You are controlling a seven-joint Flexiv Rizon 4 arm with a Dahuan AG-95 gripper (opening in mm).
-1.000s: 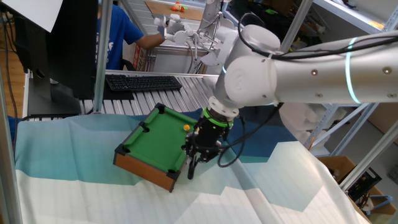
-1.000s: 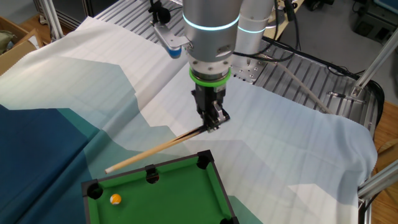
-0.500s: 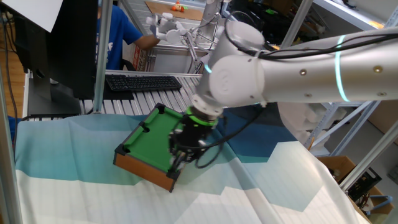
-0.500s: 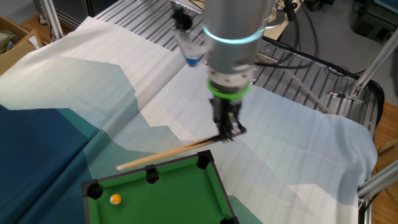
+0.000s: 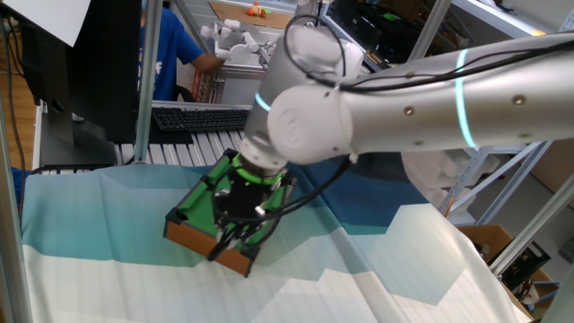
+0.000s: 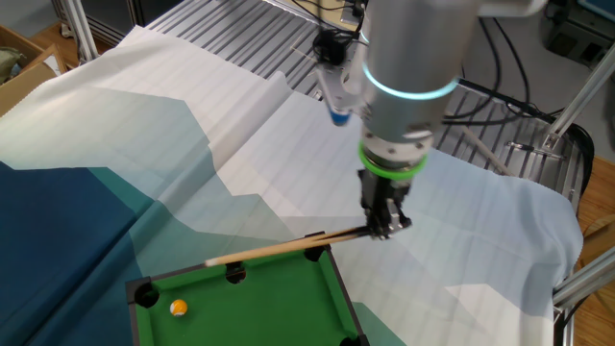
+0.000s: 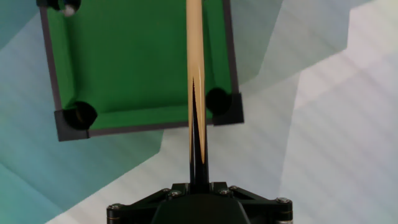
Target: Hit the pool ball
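Carried sideways since a second ago, with the cue now over the table's near rail instead of off it.

Black two-finger gripper [image 6: 387, 226] clamped on the butt of one long pale wooden cue stick [image 6: 279, 248]. One tiny glossy orange-yellow ball [image 6: 178, 308], unmoved, well ahead of the fingers and to one side of the cue's line. Not yet aimed, probably. One miniature green felt pool table [image 6: 252, 312]; four black pockets visible.

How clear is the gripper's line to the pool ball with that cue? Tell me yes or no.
Probably not yet. The gripper is shut on the cue, which lies along the pool table's long rail, while the pool ball sits inboard near the far end, off that line. Nothing else blocks the felt.
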